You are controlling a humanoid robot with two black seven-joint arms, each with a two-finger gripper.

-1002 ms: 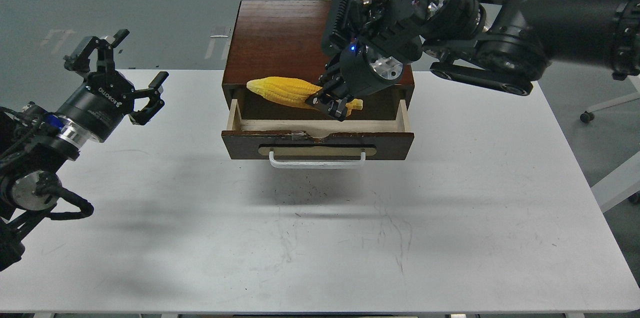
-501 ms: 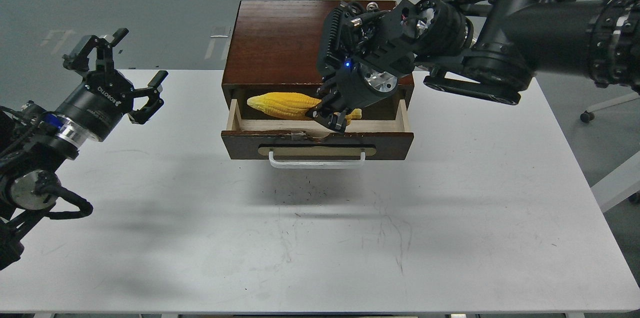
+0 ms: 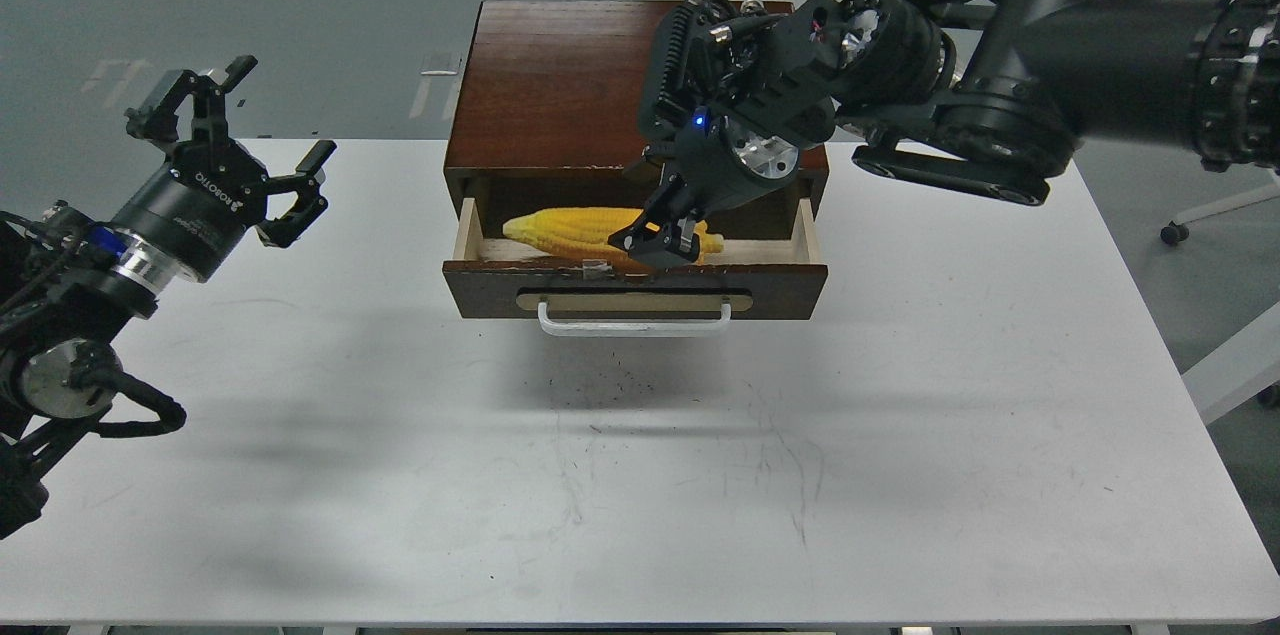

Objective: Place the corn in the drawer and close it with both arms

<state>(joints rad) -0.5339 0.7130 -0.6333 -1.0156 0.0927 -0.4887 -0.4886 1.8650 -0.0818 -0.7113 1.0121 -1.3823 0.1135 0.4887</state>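
Observation:
The yellow corn (image 3: 575, 227) lies on its side on the pale floor of the open drawer (image 3: 635, 287), tip to the left. My right gripper (image 3: 657, 243) reaches down into the drawer over the corn's thick right end. Its fingers (image 3: 628, 239) stand spread on either side of the cob, and the corn rests on the drawer floor. My left gripper (image 3: 232, 137) is open and empty above the table's left edge, well left of the drawer. The white bar handle (image 3: 635, 321) faces me.
The drawer sits in a dark brown wooden cabinet (image 3: 555, 80) at the back middle of the white table (image 3: 640, 475). My right arm (image 3: 1000, 85) hangs over the cabinet's right half. A chair base (image 3: 1215, 210) stands off the table at the right.
The corn has come down from above the drawer's back edge onto the drawer floor and lies flatter. My right gripper followed it down and its fingers have spread. The left arm has not moved.

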